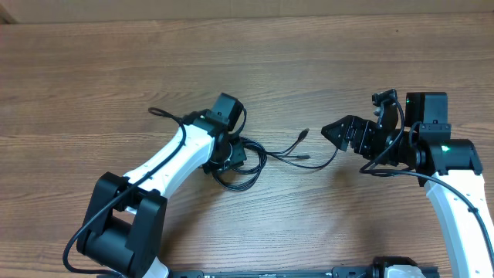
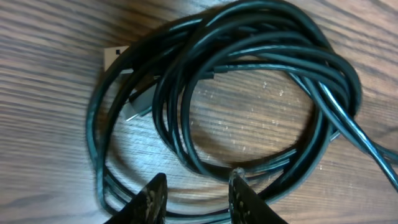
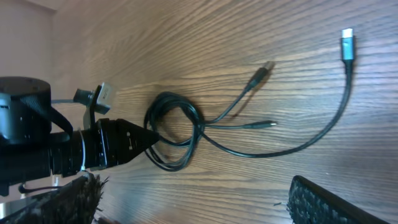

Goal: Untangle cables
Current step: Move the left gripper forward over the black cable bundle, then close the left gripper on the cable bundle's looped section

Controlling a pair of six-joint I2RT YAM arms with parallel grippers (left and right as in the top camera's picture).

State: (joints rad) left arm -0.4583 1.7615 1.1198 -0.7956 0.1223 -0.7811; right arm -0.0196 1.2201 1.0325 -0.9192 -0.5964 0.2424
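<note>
The cables are thin black cords in a loose coil mid-table. Two plug ends fan out to the right, and one long strand runs toward my right gripper. My left gripper sits right over the coil. In the left wrist view its open fingers straddle the coil's near strands, next to a white plug. My right gripper is wide open and empty, above the table. The coil and a silver-tipped plug lie ahead of it.
The left arm's own thicker black cable loops beside its forearm. The arm bases stand at the table's front edge. The table's far edge runs along the top.
</note>
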